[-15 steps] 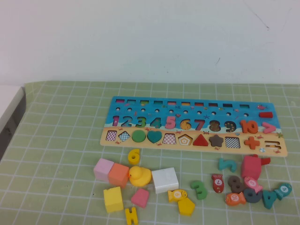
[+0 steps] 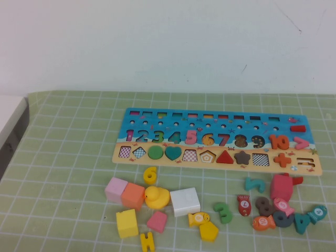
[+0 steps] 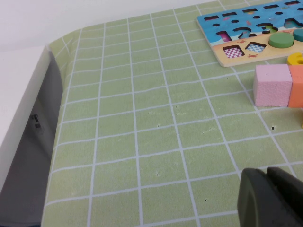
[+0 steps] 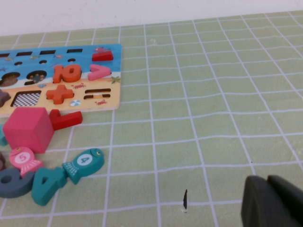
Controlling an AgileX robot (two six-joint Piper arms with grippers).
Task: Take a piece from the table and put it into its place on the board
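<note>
The yellow numeral 6 [image 2: 150,174] lies flat on the green gridded table [image 2: 63,157], just in front of the board's tan strip and behind the yellow duck. Its edge shows in the left wrist view [image 3: 295,58]. The board [image 2: 218,140] lies across the far middle, blue above with digits, tan below with shapes. It also shows in the left wrist view [image 3: 222,21] and the right wrist view [image 4: 106,71]. Neither arm shows in the high view. My left gripper [image 3: 271,198] is shut and empty over bare mat, left of the pieces. My right gripper [image 4: 270,201] is shut and empty over bare mat, right of the pieces.
In front of the board lie a pink cube [image 2: 116,189], orange cube [image 2: 133,195], yellow duck [image 2: 156,197], white cube [image 2: 185,201], yellow cube [image 2: 126,223], yellow H [image 2: 147,242], green 3 [image 2: 223,212], a red cube [image 2: 282,186] and several fish and digits. The table's left edge [image 3: 47,118] drops off.
</note>
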